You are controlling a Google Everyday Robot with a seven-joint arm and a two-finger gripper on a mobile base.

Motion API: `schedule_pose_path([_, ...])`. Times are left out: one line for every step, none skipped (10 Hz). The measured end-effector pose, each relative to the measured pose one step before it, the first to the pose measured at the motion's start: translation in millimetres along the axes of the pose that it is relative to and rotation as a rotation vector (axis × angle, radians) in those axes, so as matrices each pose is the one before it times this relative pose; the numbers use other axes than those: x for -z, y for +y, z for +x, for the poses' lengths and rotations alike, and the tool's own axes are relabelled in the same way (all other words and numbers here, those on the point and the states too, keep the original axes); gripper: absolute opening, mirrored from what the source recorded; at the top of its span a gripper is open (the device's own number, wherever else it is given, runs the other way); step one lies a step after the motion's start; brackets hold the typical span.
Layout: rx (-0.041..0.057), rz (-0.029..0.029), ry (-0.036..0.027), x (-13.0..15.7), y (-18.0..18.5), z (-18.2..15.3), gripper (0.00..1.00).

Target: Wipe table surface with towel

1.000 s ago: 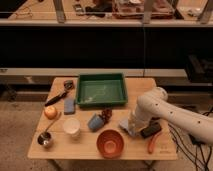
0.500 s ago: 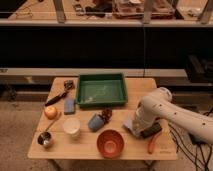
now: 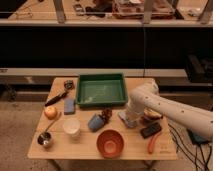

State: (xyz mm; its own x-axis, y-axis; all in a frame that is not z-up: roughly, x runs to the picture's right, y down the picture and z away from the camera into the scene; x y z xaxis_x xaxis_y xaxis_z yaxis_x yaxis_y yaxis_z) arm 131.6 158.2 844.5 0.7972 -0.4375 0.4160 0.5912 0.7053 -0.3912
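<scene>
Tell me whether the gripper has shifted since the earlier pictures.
Yes, it has shifted: the gripper, shut on the towel, sits right of the green tray's front corner now.

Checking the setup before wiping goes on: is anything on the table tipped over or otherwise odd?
The blue cup lies tipped on its side near the table's middle, beside a small dark object. Nothing looks spilled. The gripper presses down on the towel right of it.

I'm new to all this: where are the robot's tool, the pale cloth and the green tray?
Tool (image 3: 131,119): camera view, its tip, pressed down on the cloth.
Pale blue-grey cloth towel (image 3: 124,116): camera view, left edge.
Green rectangular plastic tray (image 3: 101,79): camera view, far rim.
</scene>
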Motion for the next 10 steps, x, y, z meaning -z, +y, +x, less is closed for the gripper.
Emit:
schedule_pose_path([-0.00572, 0.00445, -0.00068, -7.44, -10.76, -4.77, 0.14])
schedule_pose_path([0.00702, 0.00449, -0.00714, -1.64, -6.36, -7.07, 0.14])
schedule_pose_path([0.02802, 0.01086, -0.02865, 5.32, -7.77, -16.40, 0.14])
schedule_pose_path([0.02277, 0.00527, -0.01521, 5.39, 0.75, -8.25, 0.14])
schedule_pose_path([0.02562, -0.00057, -0.00856, 4.87, 5.29, -8.22, 0.14])
schedule_pose_path([0.03882, 0.00341, -0.01640, 7.29, 11.57, -14.54, 0.14])
schedule_pose_path([0.02523, 0.00076, -0.00931, 3.82, 6.47, -8.58, 0.14])
schedule_pose_path([0.01729, -0.00222, -0.01167, 2.83, 7.59, -6.94, 0.14])
schedule_pose_path([0.01139, -0.00824, -0.01405, 3.17, 12.28, -3.83, 0.14])
schedule_pose_path([0.00761, -0.01413, -0.01514, 3.98, 17.21, -0.35, 0.14])
